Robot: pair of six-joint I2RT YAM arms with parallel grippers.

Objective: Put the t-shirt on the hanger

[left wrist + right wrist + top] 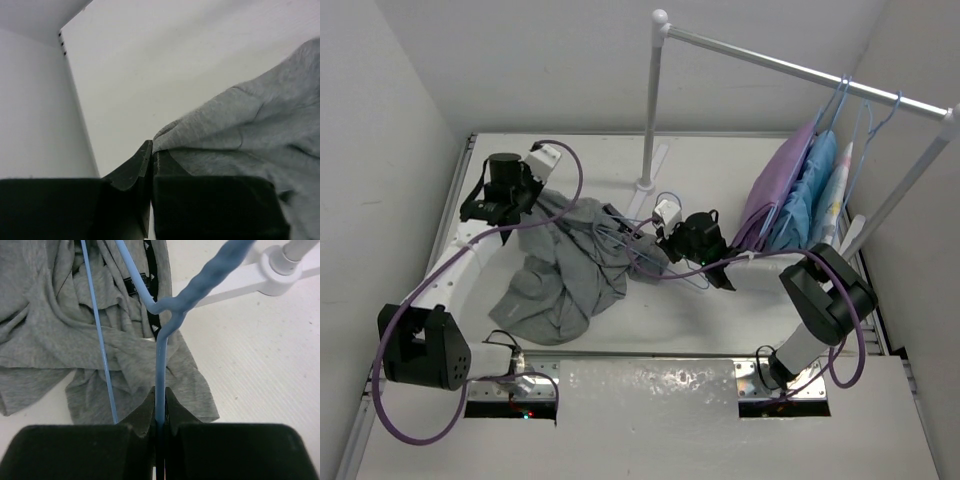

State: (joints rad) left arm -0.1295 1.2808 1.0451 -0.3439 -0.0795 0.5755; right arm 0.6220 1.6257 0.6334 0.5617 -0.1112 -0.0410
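Observation:
The grey t-shirt (pixel 560 275) lies crumpled on the white table, left of centre. My left gripper (pixel 523 203) is at the shirt's far left edge. In the left wrist view it (pixel 151 148) is shut, with the t-shirt's (pixel 250 125) hem pinched between the fingertips. The pale-blue wire hanger (pixel 620 235) lies partly on the shirt's right side. My right gripper (pixel 662 243) is shut on it. In the right wrist view the gripper (pixel 160 393) clamps a straight wire of the hanger (pixel 160 360) just below its twisted neck, with the t-shirt (pixel 50 340) underneath.
A white clothes rack stands behind, its pole base (pixel 645 183) close to the hanger's hook and showing in the right wrist view as the rack foot (pixel 280 265). A purple garment (pixel 775 190) and a light-blue garment (pixel 815 185) hang at the right. A white wall (pixel 35 125) runs along the left.

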